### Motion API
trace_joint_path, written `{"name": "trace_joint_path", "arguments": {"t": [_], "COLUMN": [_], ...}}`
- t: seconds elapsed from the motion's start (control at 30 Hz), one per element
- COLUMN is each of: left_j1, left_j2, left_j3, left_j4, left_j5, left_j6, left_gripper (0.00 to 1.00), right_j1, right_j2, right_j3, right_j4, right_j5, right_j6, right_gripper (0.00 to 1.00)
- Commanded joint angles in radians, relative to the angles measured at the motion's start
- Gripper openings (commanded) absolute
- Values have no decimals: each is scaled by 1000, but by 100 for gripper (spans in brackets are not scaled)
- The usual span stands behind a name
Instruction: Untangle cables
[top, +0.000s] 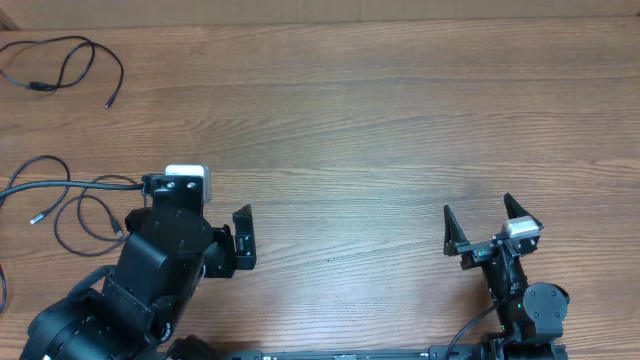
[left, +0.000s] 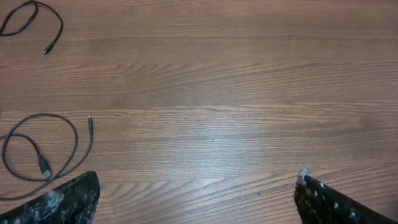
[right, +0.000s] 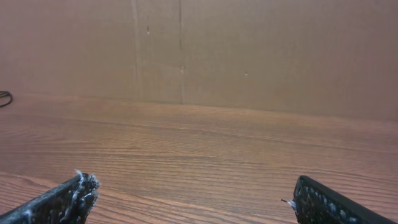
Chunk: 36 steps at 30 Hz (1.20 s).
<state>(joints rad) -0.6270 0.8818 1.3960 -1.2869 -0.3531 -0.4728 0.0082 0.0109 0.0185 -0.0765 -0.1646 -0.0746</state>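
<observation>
Left gripper: gapes wide, grips nothing, hovers near the front edge towards the left corner; right gripper: likewise spread wide and empty, near the front edge towards the right corner; both apart from the thin black flexible cables, looped flat on the brown wood-grain worktop by the left edge; second thin black cord: lies loose in the far-left corner.
</observation>
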Motion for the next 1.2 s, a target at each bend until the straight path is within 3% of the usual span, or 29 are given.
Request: {"name": "trace_joint_path", "arguments": {"t": [0.0, 0.37, 0.53, 0.63, 0.77, 0.97, 1.17], "left_j1": [0, 3, 193, 285, 356, 488, 561], "left_j2": [0, -1, -27, -77, -216, -397, -492], "left_j3": [0, 0, -32, -105, -323, -535, -601], "left_j4": [4, -68, -83, -12, 192, 282, 281], "left_j5": [-16, -16, 196, 288, 414, 538, 583], "left_j6": [-13, 5, 7, 97, 235, 227, 247], "left_gripper": [100, 100, 100, 100, 99, 99, 100], "right_j1": [4, 4, 4, 4, 4, 4, 4], "right_j2": [-8, -8, -8, -8, -8, -8, -8], "right_j3": [-10, -10, -10, -10, -10, -10, -10], "right_j4": [5, 5, 5, 5, 5, 5, 5], "right_j5": [6, 6, 6, 6, 6, 6, 6], "right_j6": [-2, -2, -2, -2, -2, -2, -2], "right_gripper": [100, 100, 100, 100, 100, 100, 100]}}
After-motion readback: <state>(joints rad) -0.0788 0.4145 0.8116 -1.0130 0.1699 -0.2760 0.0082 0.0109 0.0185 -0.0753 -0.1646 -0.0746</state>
